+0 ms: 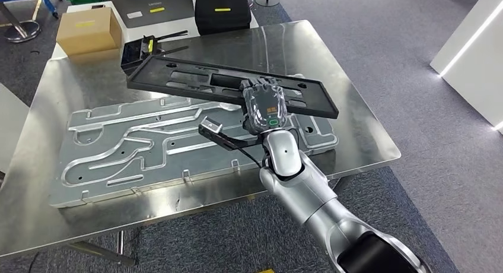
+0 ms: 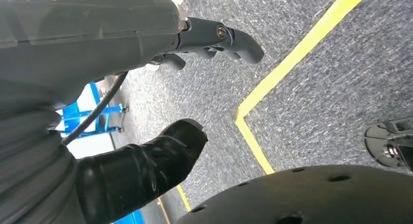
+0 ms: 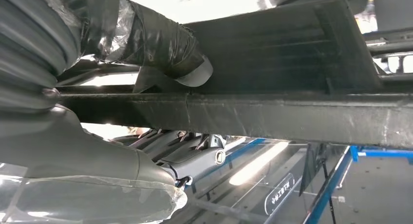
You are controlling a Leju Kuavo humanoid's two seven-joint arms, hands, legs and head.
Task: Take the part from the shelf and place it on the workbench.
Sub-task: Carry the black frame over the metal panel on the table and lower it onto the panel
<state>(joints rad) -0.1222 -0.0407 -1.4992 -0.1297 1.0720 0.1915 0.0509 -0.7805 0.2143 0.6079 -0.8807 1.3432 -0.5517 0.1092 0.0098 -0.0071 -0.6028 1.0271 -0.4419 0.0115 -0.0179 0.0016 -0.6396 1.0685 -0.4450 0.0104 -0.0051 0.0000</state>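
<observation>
The right hand (image 1: 265, 101) is seen clamped on the near long edge of a flat black slotted panel (image 1: 196, 82), thumb on one face and fingers on the other. The panel is held tilted above the steel tabletop (image 1: 356, 124), over a grooved metal plate (image 1: 148, 142). A cardboard box (image 1: 89, 31) stands at 11 o'clock. The left hand (image 2: 160, 102) hangs over grey carpet, fingers apart, holding nothing.

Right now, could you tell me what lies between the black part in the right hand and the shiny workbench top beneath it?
In the head view, the grooved metal plate lies on the workbench under the black part gripped by the right hand.
</observation>
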